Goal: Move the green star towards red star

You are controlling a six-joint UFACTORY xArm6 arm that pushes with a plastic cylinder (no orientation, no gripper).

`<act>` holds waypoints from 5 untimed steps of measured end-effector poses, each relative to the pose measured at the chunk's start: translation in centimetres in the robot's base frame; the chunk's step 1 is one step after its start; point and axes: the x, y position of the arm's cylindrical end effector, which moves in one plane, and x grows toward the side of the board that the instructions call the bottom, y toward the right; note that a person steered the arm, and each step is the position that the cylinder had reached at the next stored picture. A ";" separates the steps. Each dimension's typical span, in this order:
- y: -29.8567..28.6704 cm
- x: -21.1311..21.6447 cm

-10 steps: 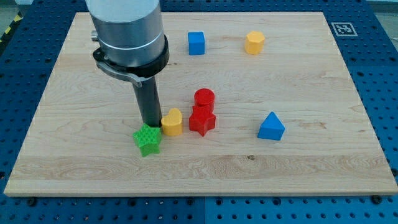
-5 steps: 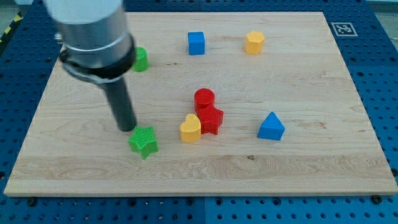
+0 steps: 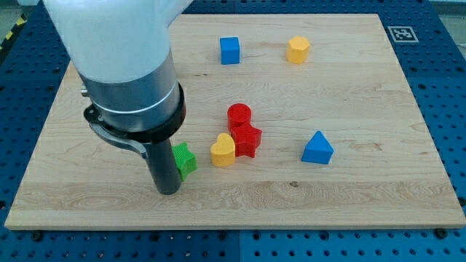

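The green star [image 3: 185,159] lies left of centre on the wooden board [image 3: 349,182], partly hidden behind my rod. My tip [image 3: 168,191] rests on the board just below and left of the star, touching or nearly touching it. The red star [image 3: 248,140] lies to the star's right, with a yellow heart [image 3: 223,151] between them, touching the red star. A red cylinder [image 3: 239,115] stands against the red star's upper side.
A blue triangular block [image 3: 317,148] lies right of the red star. A blue cube [image 3: 230,50] and a yellow block [image 3: 298,49] sit near the view's top. The arm's body hides the board's upper left.
My tip has moved from above-left of the green star down to its lower left. The green star has shifted a little right and up, towards the yellow heart.
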 end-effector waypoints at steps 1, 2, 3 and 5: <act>0.1 -1.0; 0.1 -3.1; 0.4 -6.1; 5.8 -6.7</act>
